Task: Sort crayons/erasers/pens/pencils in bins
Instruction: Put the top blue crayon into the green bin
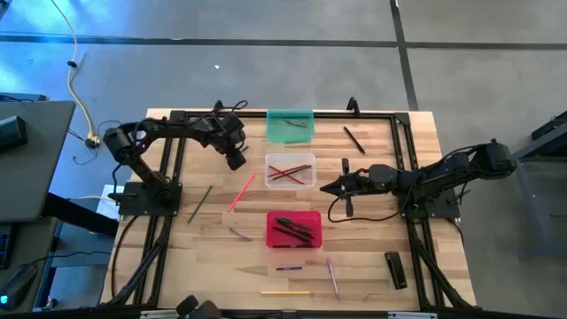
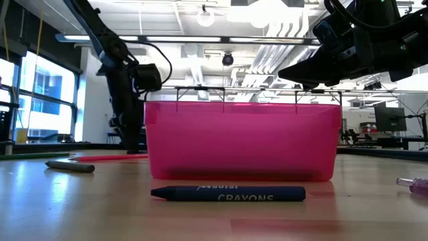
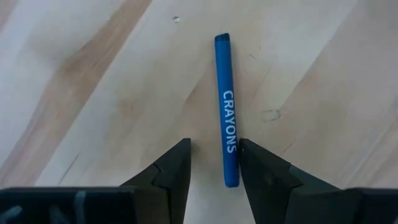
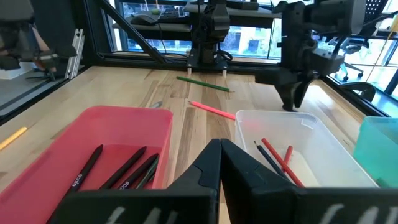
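A blue crayon [image 3: 226, 111] is seen lying flat on the wooden surface [image 3: 93, 93] in the left wrist view, its near end between the spread fingers of the left hand [image 3: 212, 163], close beside one finger; contact cannot be told. From above, the left hand [image 1: 234, 156] is placed just left of the clear bin [image 1: 291, 170], where red pencils are held. Dark pens are held in the red bin [image 1: 293, 229], and the teal bin [image 1: 290, 126] is set farthest. The right hand [image 1: 330, 187], pressed together and empty, is held right of the bins. Loose pencils are scattered over the surface.
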Robot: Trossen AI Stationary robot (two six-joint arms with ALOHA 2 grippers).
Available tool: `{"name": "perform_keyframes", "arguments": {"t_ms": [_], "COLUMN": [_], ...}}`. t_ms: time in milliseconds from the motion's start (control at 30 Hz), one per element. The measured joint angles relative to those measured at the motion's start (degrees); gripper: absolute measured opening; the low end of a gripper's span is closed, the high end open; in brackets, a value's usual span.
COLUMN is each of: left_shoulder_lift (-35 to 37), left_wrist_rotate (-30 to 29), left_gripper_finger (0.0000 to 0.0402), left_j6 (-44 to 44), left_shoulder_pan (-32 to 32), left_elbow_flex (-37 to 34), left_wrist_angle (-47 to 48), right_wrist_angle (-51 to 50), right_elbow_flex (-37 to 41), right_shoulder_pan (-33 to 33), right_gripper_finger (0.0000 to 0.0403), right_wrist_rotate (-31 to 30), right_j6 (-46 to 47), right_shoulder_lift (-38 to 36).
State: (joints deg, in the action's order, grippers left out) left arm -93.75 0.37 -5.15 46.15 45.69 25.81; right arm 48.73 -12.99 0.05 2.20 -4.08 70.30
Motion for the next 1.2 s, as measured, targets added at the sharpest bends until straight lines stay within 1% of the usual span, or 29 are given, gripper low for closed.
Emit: {"name": "perform_keyframes", "arguments": {"t_ms": [167,267,367,500,600,733,867,1067,1200], "left_shoulder_lift": [-1.77,-1.89,-2.02,-2.10,-2.08,-1.45,1.04,6.24,10.41], "left_wrist_rotate": [0.17,0.39,0.65,2.42,2.41,0.17,-0.20,0.29,1.67], "left_gripper_finger": [0.0123,0.0111,0.0079,0.0029,0.0008,0.0008,0.0003,0.0002,0.0002], "left_j6": [-0.21,-1.55,-2.83,-4.40,-5.54,-6.08,-6.08,-5.84,-4.97], "left_shoulder_pan": [-0.42,-0.40,-0.24,0.01,-0.10,-0.11,0.61,2.23,2.32], "left_elbow_flex": [0.20,0.21,0.20,0.20,0.22,0.09,-0.23,-0.17,-0.13], "left_wrist_angle": [-0.37,-0.39,-0.16,-0.09,-0.03,-0.29,-0.15,0.02,-0.69], "right_wrist_angle": [0.00,0.02,0.02,0.02,0.02,0.02,0.02,0.02,0.02], "right_elbow_flex": [0.00,0.00,0.00,0.00,0.00,0.00,0.00,0.00,0.00], "right_shoulder_pan": [0.00,0.00,0.00,0.00,0.00,0.01,0.00,0.00,0.00], "right_gripper_finger": [0.0000,0.0000,0.0000,0.0000,0.0000,0.0000,0.0000,0.0000,0.0000], "right_wrist_rotate": [0.01,0.00,0.00,0.00,0.01,0.01,0.00,0.02,0.01], "right_j6": [0.00,0.02,0.00,0.02,0.00,0.11,0.13,0.04,0.02], "right_shoulder_lift": [0.00,0.00,0.00,0.00,0.00,0.00,0.00,0.00,0.00]}}
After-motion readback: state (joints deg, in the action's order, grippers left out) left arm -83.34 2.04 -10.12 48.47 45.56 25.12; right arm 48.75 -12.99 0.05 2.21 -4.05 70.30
